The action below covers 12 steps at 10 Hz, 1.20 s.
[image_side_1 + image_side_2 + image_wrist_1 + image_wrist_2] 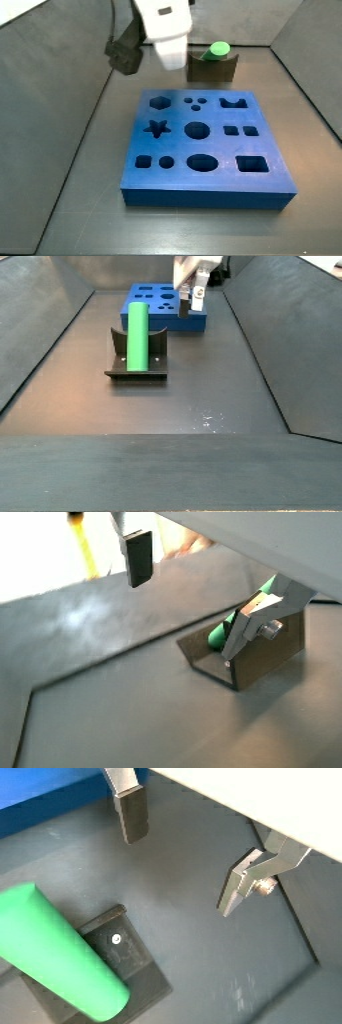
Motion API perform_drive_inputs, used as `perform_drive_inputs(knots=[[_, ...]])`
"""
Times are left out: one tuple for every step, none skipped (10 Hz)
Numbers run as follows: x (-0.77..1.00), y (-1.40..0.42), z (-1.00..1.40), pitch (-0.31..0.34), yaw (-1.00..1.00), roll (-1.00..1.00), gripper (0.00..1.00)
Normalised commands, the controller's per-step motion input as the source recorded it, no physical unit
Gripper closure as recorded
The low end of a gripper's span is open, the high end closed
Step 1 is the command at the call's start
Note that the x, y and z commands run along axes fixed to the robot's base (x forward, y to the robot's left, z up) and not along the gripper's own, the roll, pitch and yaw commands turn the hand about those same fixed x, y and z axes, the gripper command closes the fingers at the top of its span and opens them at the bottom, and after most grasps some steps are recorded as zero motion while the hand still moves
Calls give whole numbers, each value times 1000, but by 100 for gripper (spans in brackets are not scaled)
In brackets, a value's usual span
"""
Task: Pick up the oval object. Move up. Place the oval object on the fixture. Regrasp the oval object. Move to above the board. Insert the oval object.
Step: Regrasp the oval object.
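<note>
Oval object [136, 334] rests lengthwise in fixture [136, 361] notch, tilted, upper end free: judged parked for regrasp at better angle. Floor [201, 406] around fixture bare. Gripper [198, 291] beyond, raised, near board [160, 308]; fingers [130, 816] spread apart, nothing between them. Wrist view: fixture with green rod lies beside finger, apart. Board holes open; side walls enclose floor; nothing blocks path to rod.

My gripper [187, 853] has flat silver plate fingers [245, 881] with dark pads — a round screw on one — under a white body.
</note>
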Motion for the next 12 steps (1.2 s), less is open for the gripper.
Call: perform_drive_inputs(knots=[[8, -12, -49, 413, -794, 928, 0], [17, -17, -53, 523, -582, 732, 0], [38, -11, -39, 628, -316, 479, 0], [59, -4, -25, 648, -135, 345, 0], [63, -9, -24, 630, -19, 290, 0], [53, -34, -20, 590, 186, 220, 0], [56, -50, -5, 543, 315, 174, 0], [68, -46, -4, 430, 419, 129, 0], [66, -41, -10, 320, 452, 115, 0], [58, -44, -7, 172, 454, 102, 0], [55, -42, -7, 108, 439, 95, 0], [51, -42, -6, 2, 387, 76, 0]])
